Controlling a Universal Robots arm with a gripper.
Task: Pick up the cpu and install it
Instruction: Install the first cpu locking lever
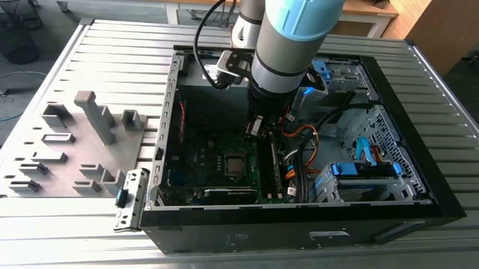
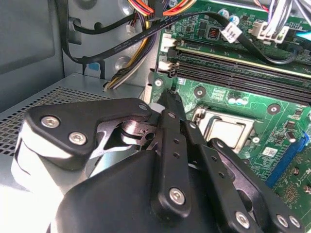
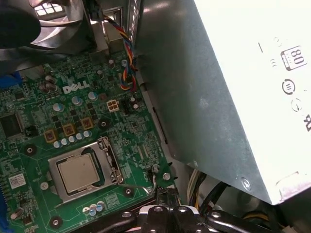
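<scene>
The cpu (image 3: 77, 172) lies flat in the motherboard socket, its silver-grey top showing inside the metal socket frame; it also shows in the second wrist view as the cpu (image 2: 228, 128) and in the exterior view as the cpu (image 1: 234, 163). My gripper (image 2: 169, 95) hangs low inside the case, its black fingers (image 2: 172, 141) closed together to a narrow tip with nothing visible between them. The tip stands just off one corner of the socket, near the wire lever (image 3: 148, 178), and the gripper (image 3: 165, 194) is apart from the chip. From outside, the gripper (image 1: 256, 126) is above the board's upper part.
The power supply (image 3: 228, 87) rises close beside the gripper. Memory slots (image 2: 243, 65), cable bundles (image 1: 303, 140) and a drive cage (image 1: 363, 174) crowd the case. A grey fixture plate with blocks (image 1: 82, 140) lies at the exterior view's left on the ribbed table (image 1: 120, 61).
</scene>
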